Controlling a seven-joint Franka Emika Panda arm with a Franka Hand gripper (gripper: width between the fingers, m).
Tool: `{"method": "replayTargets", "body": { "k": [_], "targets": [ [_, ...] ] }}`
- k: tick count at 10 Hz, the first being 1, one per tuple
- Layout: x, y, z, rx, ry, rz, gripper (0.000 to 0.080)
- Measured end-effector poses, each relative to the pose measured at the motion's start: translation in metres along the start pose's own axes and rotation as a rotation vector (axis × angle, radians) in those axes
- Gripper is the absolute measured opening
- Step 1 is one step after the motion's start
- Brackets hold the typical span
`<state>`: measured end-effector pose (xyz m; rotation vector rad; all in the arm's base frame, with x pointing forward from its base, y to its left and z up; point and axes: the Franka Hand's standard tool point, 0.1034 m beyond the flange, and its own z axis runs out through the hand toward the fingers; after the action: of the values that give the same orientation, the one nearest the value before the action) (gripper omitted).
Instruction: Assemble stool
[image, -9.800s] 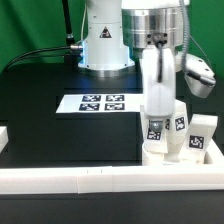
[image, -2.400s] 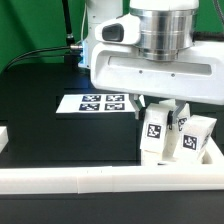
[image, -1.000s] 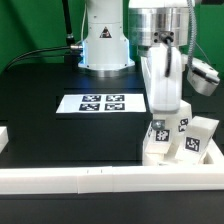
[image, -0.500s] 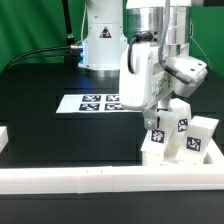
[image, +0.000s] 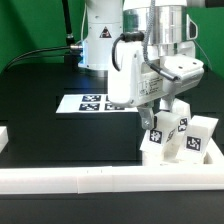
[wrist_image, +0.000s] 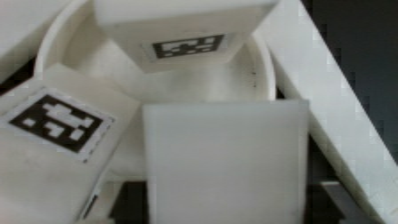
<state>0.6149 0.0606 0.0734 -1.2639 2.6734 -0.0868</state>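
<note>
The round white seat (image: 152, 153) lies in the corner on the exterior view's right, with three tagged white legs standing on it. My gripper (image: 155, 117) comes down from above and is shut on the leg (image: 158, 130) nearest the marker board. Two other legs (image: 180, 126) (image: 200, 136) stand close beside it. In the wrist view the held leg (wrist_image: 217, 155) fills the space between my dark fingers (wrist_image: 331, 197). Behind it are the other two legs' tags (wrist_image: 187, 45) (wrist_image: 54, 120) and the curved seat (wrist_image: 111, 75).
The marker board (image: 95, 102) lies on the black table to the exterior view's left of the seat. A long white rail (image: 90, 181) runs along the front and another (image: 214, 152) closes the right side. The robot's base (image: 102, 40) stands at the back.
My hand has turned about its upright axis while staying over the same leg. The leg has turned with my hand, and the seat has stayed where it was.
</note>
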Motion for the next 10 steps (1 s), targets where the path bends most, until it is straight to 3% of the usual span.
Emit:
{"method": "replayTargets", "body": {
  "k": [3, 6, 7, 8, 9, 10],
  "targets": [
    [-0.001, 0.0, -0.001, 0.021, 0.008, -0.004, 0.0337],
    [-0.001, 0.0, -0.001, 0.02, 0.003, -0.035, 0.0337],
    [-0.001, 0.0, -0.001, 0.02, 0.003, -0.043, 0.0418],
    [-0.001, 0.0, -0.001, 0.021, 0.003, -0.044, 0.0552],
    [-0.004, -0.004, -0.009, 0.026, -0.01, -0.072, 0.0552],
    [-0.009, -0.008, -0.022, 0.032, -0.031, -0.097, 0.0629]
  ]
}}
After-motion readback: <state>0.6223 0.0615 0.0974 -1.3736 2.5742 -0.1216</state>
